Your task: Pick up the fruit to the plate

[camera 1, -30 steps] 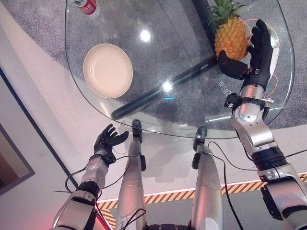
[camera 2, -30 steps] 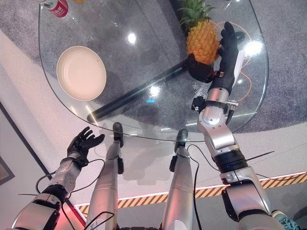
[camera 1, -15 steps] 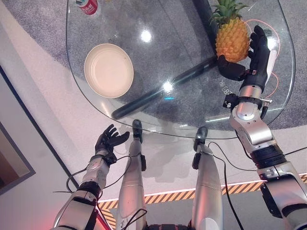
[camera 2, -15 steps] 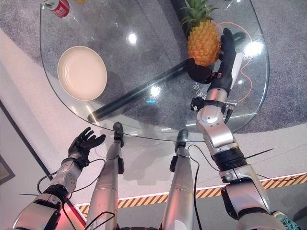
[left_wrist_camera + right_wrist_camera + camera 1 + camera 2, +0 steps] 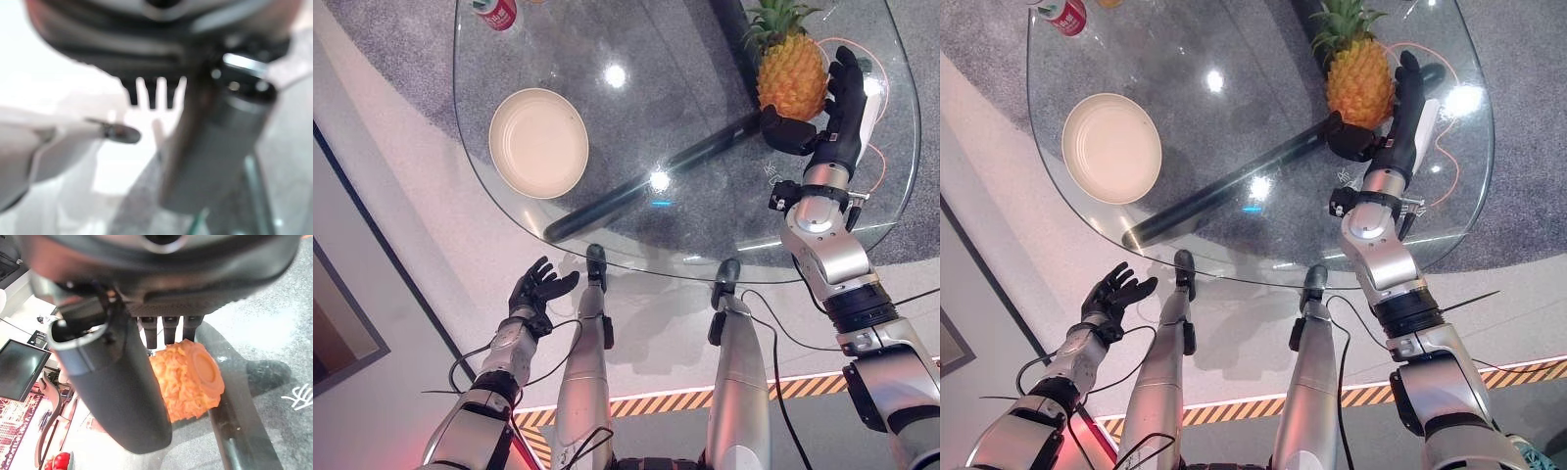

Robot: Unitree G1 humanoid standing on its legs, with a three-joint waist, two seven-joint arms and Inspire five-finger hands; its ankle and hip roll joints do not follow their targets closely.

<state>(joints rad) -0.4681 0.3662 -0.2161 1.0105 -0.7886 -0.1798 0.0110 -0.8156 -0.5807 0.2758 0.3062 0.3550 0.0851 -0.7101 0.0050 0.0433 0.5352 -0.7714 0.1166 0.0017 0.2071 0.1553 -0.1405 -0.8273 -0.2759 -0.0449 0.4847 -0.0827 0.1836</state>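
1. Cupping the fruit, the dark right hand (image 5: 834, 113) stands with straight fingers along one side of the orange, knobbly-skinned pineapple with a green leafy crown (image 5: 790, 70) and its thumb at the base; no curl round the fruit shows, so I read this as an open hand bracketing it, not a firm hold.
2. In the right wrist view the pineapple's round underside (image 5: 193, 382) shows past the fingertips and beside the thumb.
3. The pineapple sits on the round clear glass table (image 5: 705, 176), right against that hand, crown pointing away from the robot.
4. Well apart from the pineapple, across the glass, the round cream plate (image 5: 539, 142) lies bare; beyond it stands a red-labelled drinks bottle (image 5: 495, 13).
5. Far from the pineapple, below the table's near edge, the dark left hand (image 5: 537, 290) hangs idle, fingers loosely spread.
6. Progress, as I judge it: early. Fruit reached, not lifted; closing the hand, the carry and the placing all remain.
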